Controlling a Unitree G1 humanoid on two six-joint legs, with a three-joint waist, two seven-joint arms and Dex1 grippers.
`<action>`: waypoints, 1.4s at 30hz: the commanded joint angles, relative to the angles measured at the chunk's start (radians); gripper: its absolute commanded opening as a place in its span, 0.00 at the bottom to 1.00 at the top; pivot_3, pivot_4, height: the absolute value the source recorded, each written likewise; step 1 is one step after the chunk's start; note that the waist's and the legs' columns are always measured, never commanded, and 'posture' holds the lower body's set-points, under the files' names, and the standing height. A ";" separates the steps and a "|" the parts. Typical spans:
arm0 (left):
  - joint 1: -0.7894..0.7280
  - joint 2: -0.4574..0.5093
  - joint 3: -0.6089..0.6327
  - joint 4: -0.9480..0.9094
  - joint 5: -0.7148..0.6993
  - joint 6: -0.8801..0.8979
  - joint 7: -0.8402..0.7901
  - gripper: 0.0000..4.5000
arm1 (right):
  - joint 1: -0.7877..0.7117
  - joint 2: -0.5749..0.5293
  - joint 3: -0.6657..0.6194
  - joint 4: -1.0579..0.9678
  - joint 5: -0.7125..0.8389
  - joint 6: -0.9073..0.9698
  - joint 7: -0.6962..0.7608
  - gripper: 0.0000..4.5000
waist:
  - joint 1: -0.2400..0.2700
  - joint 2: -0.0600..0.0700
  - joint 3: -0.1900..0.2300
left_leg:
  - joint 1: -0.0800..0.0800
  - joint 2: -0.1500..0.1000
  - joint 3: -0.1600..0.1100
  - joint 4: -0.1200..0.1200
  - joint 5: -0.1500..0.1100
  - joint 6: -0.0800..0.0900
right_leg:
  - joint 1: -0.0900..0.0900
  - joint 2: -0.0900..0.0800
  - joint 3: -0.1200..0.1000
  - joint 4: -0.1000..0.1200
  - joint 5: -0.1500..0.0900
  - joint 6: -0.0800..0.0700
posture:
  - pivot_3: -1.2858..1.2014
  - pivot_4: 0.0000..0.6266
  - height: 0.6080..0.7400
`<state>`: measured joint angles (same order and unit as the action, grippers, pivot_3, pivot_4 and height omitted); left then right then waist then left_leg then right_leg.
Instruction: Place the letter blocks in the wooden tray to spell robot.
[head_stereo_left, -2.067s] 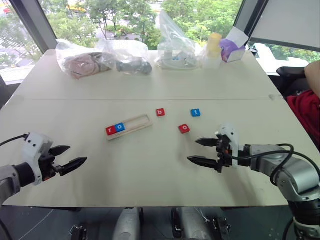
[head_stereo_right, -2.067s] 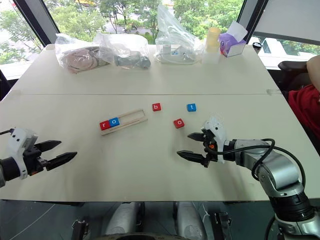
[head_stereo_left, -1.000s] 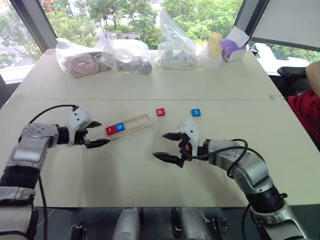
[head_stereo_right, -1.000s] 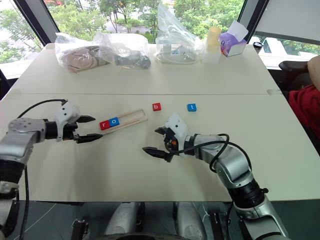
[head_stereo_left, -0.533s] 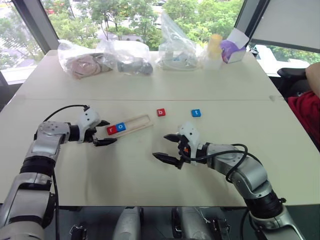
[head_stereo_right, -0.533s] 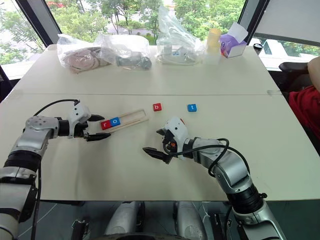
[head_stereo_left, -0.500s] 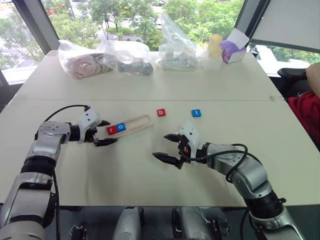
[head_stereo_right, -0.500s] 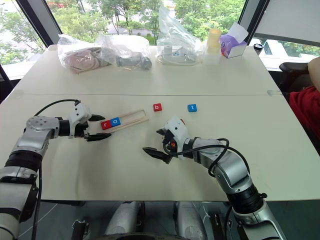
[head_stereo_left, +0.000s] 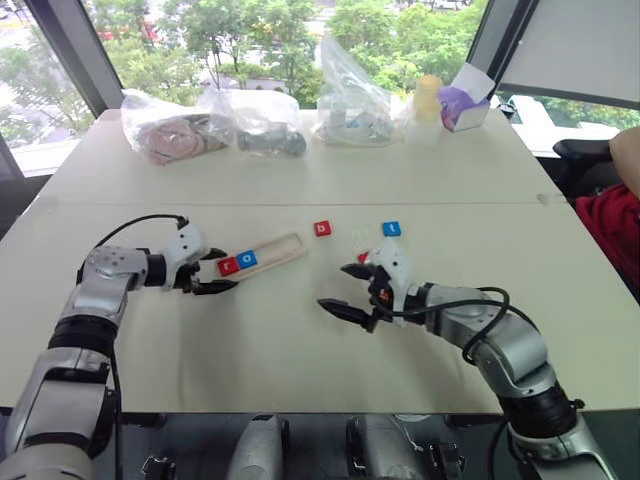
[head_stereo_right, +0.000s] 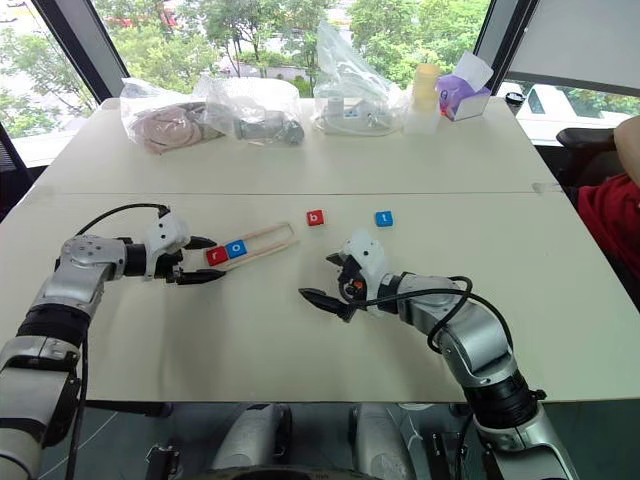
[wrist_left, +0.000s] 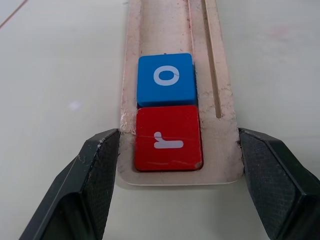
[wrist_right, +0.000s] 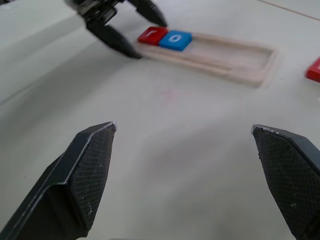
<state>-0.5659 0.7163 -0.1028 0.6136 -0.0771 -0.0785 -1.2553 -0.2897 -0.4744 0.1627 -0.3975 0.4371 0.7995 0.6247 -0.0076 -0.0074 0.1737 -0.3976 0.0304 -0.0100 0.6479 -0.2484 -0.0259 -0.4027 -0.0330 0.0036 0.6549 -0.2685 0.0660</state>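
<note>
Wooden tray (wrist_left: 226, 150) holds the red r block (wrist_left: 168, 138) and blue o block (wrist_left: 165, 79) at its end. Left gripper (wrist_left: 178, 180) straddles that end, fingers touching its sides. Right gripper (head_stereo_left: 348, 288) hangs wide open and empty nearby.

Tray slots: three vacant in the wooden tray (head_stereo_left: 262, 254)
Blocked end: left gripper (wrist_left: 175, 165) straddles it
Far edge: plastic bags (head_stereo_left: 215, 120) crowd it

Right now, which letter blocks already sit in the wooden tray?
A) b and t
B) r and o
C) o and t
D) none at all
B: the left wrist view shows the red r block and the blue o block lying side by side at one end of the wooden tray, with the other slots bare.
</note>
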 joint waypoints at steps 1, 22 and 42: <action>0.065 0.028 -0.051 -0.180 -0.025 0.040 -0.115 0.68 | 0.022 -0.026 -0.105 -0.013 0.018 -0.014 -0.014 1.00 | -0.002 0.000 0.000 | -0.001 0.000 0.000 0.000 0.000 0.000 | -0.001 0.000 0.001 0.000 0.000 0.000 | 0.52 0.24 1.00; -0.045 -0.034 -0.154 -0.039 0.050 -0.022 -0.228 1.00 | 0.087 0.015 -0.142 -0.022 -0.013 -0.043 -0.106 1.00 | -0.005 -0.001 0.000 | -0.005 0.001 0.002 0.001 0.000 0.000 | -0.006 0.005 0.004 -0.001 0.001 -0.001 | 0.52 0.24 1.00; 0.196 0.186 0.072 -0.400 -0.074 0.227 -0.075 1.00 | -0.362 0.275 0.003 0.420 -0.173 -0.064 -0.268 1.00 | -0.045 -0.003 0.002 | -0.002 0.004 0.008 -0.003 -0.001 0.002 | -0.014 0.008 0.014 0.007 0.002 -0.003 | 0.52 0.24 1.00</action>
<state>-0.3712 0.8755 -0.0934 0.2548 -0.1232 0.1003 -1.3672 -0.5952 -0.2325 0.1490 -0.0126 0.2864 0.7674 0.3810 -0.0524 -0.0102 0.1756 -0.4010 0.0343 -0.0015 0.6455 -0.2492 -0.0243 -0.4199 -0.0250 0.0186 0.6642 -0.2668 0.0633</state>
